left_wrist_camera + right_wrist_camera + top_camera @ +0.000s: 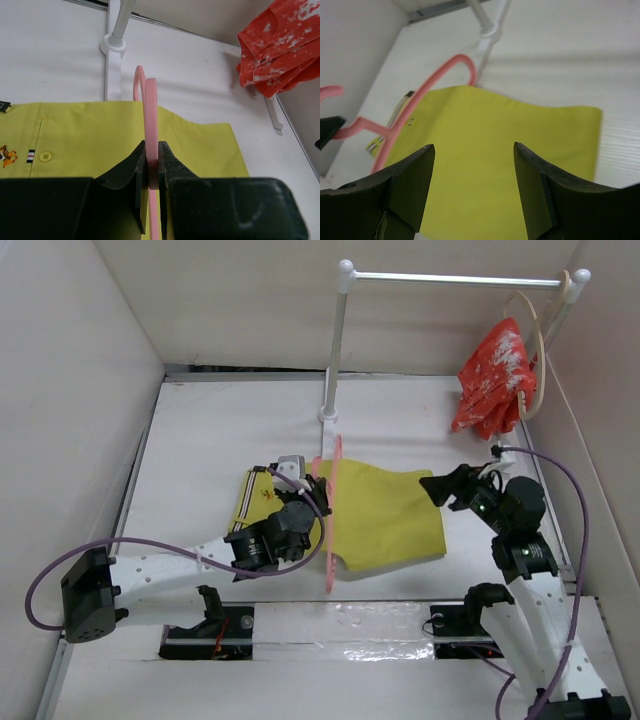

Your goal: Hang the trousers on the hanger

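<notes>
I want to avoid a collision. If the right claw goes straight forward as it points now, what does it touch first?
Most likely the trousers: their yellow cloth fills the view ahead of the open right claw. The hanger lies off to the side. Depth is unclear.

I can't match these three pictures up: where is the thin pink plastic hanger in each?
Top external: hanger at centre, on edge over mustard-yellow cloth trousers.
Left wrist: hanger centre, pinched in left hand.
Right wrist: hanger left, hook uppermost.
Shared landmark: white rack post's foot.
</notes>
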Motion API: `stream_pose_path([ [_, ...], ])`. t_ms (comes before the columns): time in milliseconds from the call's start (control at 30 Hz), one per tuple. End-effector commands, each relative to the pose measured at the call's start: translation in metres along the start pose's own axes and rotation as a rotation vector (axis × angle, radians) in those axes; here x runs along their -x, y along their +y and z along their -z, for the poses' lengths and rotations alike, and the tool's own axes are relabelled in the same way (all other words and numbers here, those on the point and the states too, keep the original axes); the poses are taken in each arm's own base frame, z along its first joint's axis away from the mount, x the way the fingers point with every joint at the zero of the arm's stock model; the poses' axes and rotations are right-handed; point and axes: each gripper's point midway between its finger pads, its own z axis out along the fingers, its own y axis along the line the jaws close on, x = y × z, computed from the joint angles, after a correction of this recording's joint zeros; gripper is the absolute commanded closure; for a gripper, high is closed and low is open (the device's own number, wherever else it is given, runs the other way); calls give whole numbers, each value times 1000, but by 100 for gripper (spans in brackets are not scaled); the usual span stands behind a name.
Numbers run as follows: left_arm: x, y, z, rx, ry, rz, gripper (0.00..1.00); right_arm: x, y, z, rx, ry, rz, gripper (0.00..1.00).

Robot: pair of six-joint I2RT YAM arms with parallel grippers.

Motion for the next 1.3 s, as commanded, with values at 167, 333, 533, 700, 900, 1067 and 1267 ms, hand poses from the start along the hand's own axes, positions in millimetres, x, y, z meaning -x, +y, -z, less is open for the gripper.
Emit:
stream_pose_path([
  [167, 95, -57, 9, -138, -152, 252, 100, -11, 106, 2, 248, -3, -230, 28],
  [333, 95, -68, 6, -165, -148, 256, 100, -56, 160, -12, 371, 117, -320, 28],
  [533, 100, -71, 8, -186, -148, 259, 100, -99, 203, -33, 402, 213, -345, 29],
  [700, 104, -75, 8, -190, -143, 238, 100, -108, 221, -36, 428, 224, -383, 40],
  [900, 111, -82, 9, -207, -150, 222, 100, -108, 233, -29, 433, 209, -430, 81],
  [1067, 120, -103, 9, -268, -138, 210, 100, -88, 249, -21, 515, 158, -504, 97],
  [1267, 152, -136, 14, -361, -161, 173, 72, -49, 276, -4, 635, 112, -591, 100],
])
